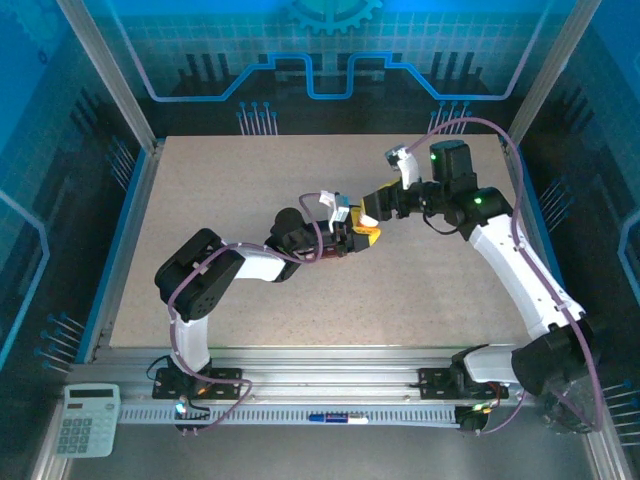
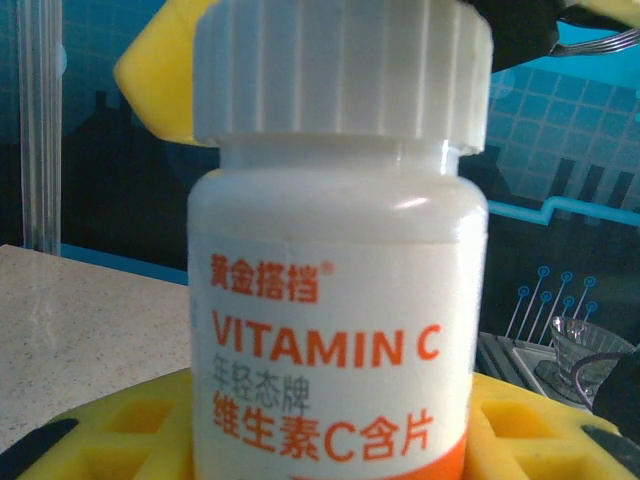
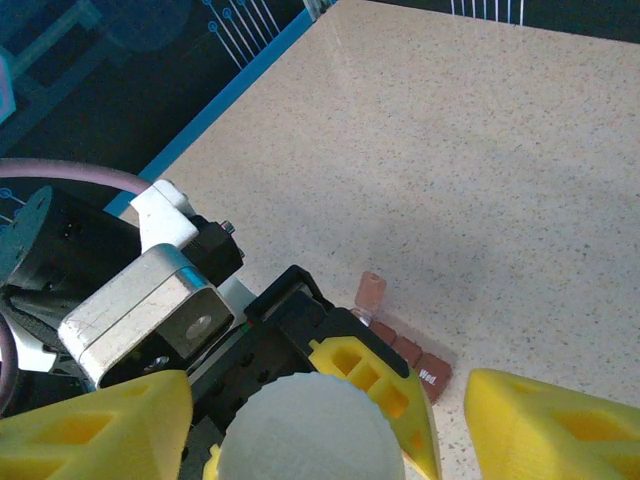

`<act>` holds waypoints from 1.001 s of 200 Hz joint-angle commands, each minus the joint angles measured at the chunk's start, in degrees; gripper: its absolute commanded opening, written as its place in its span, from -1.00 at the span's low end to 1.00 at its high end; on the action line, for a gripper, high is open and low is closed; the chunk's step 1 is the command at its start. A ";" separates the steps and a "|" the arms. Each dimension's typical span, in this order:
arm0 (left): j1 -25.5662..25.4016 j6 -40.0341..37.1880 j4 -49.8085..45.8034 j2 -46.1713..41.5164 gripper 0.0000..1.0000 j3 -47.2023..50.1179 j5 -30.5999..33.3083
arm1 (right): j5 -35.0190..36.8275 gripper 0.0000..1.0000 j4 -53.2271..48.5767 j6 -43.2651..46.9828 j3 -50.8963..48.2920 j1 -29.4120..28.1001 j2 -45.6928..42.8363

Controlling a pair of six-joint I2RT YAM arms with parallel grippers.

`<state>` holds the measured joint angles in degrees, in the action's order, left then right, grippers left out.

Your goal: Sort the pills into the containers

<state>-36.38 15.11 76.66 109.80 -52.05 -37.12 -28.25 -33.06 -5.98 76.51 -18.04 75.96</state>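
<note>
**Cap on, strip waiting below**

The containers (image 3: 408,352), a reddish-brown strip of compartments, are lying flat on the table (image 3: 480,150), below my left claw (image 1: 352,238). A flap at one end seems to be standing up, probably so pills can drop in.

I am judging that the pills are sealed inside the white vitamin C bottle (image 2: 335,300). That is why I am clamping it upright in my left claw, off the table and above the strip.

I am bringing my right claw (image 3: 330,425) in from above, its yellow fingers (image 3: 100,430) standing apart on either side of the ribbed cap (image 2: 340,70), with a gap showing on the right side. One claw is steadying the bottle so the other can twist. The cap is not yet off, so no sorting is under way.
</note>
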 commanded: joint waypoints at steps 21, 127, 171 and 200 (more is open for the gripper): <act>0.07 0.71 2.34 -1.08 -1.00 -1.86 0.03 | -1.60 0.14 -1.09 0.52 1.02 -0.24 1.06; 0.12 0.69 2.44 -0.81 -1.00 -1.92 0.12 | 26.04 -0.24 4.32 -24.11 -10.59 -8.48 -6.71; 0.02 0.78 2.52 -0.64 -1.00 -1.96 0.20 | 35.11 -0.19 6.07 -29.88 -12.10 -14.30 -8.42; 0.01 0.77 2.46 -0.73 -1.00 -2.00 0.11 | 33.85 -0.07 4.47 -27.40 -8.93 -13.53 -7.53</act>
<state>-36.45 15.11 73.84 109.80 -52.03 -38.63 4.51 -23.92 -32.84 66.11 -31.09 67.46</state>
